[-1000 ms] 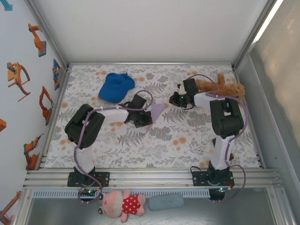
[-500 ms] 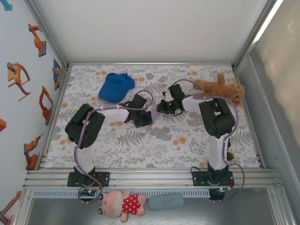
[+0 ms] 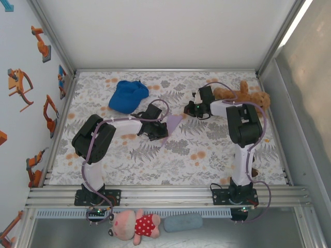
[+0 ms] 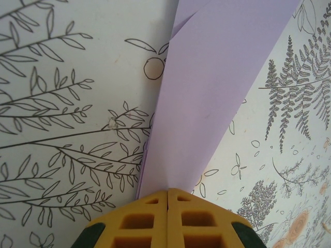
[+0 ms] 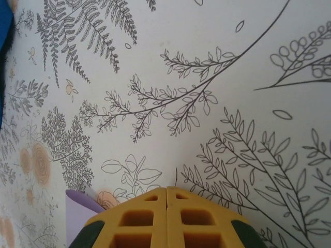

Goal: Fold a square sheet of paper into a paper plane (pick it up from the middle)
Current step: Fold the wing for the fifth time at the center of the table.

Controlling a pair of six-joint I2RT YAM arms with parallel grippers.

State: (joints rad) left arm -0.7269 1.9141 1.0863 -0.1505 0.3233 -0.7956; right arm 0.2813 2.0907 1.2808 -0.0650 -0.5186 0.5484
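Note:
The lavender sheet of paper [image 3: 174, 123] lies on the floral mat, folded into a slim, tapering dart shape. In the left wrist view the paper [image 4: 207, 93] widens away from my fingers, with a folded flap along its left edge. My left gripper [image 3: 164, 127] [image 4: 168, 192] is shut, and its yellow fingertips rest on the paper's narrow end. My right gripper [image 3: 190, 109] [image 5: 166, 189] is shut with nothing in it, low over the bare mat just right of the paper. A corner of the paper [image 5: 77, 214] shows beside its left finger.
A blue cap [image 3: 128, 95] lies at the back left of the mat, and its edge [image 5: 3, 36] shows in the right wrist view. A brown teddy bear [image 3: 243, 95] lies at the back right, close to the right arm. A pink plush toy [image 3: 133, 226] and a grey pad [image 3: 183, 222] sit in front of the rail.
The right gripper swung left to the paper's upper end half a second ago and has come back to the right. The left arm and the paper stayed still.

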